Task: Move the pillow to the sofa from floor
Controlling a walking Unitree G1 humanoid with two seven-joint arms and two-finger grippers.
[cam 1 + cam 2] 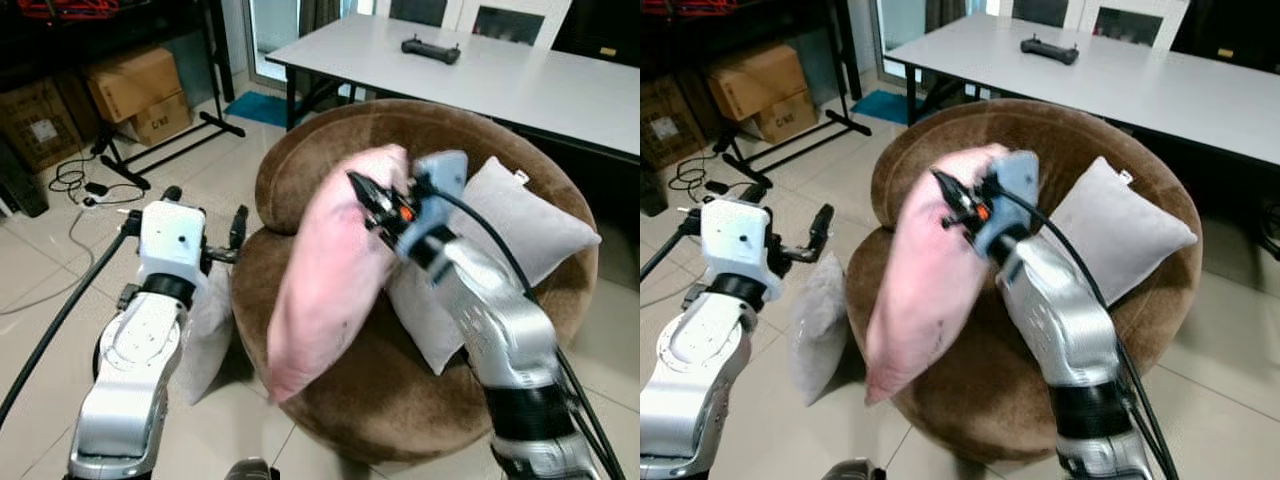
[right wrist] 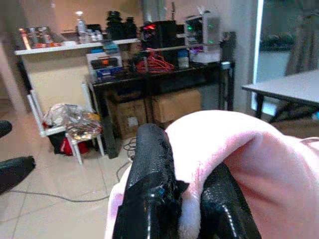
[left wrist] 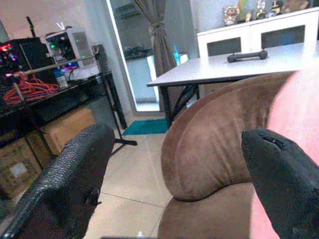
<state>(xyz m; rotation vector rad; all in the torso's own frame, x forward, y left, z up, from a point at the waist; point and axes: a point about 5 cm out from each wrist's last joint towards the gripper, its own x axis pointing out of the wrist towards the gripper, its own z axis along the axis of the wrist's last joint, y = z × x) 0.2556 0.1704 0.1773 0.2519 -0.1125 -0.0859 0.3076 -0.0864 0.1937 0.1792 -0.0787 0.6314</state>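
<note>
A pink pillow hangs over the seat of the round brown sofa, held up by its top edge. My right gripper is shut on that edge; in the right wrist view the black fingers pinch the pink fabric. My left gripper stands open just left of the sofa, with nothing between its fingers. A grey pillow leans on the floor against the sofa's left side.
A white pillow rests against the sofa's backrest on the right. Behind the sofa stands a white table with a black controller. Cardboard boxes, a black stand and cables lie at the far left on the tiled floor.
</note>
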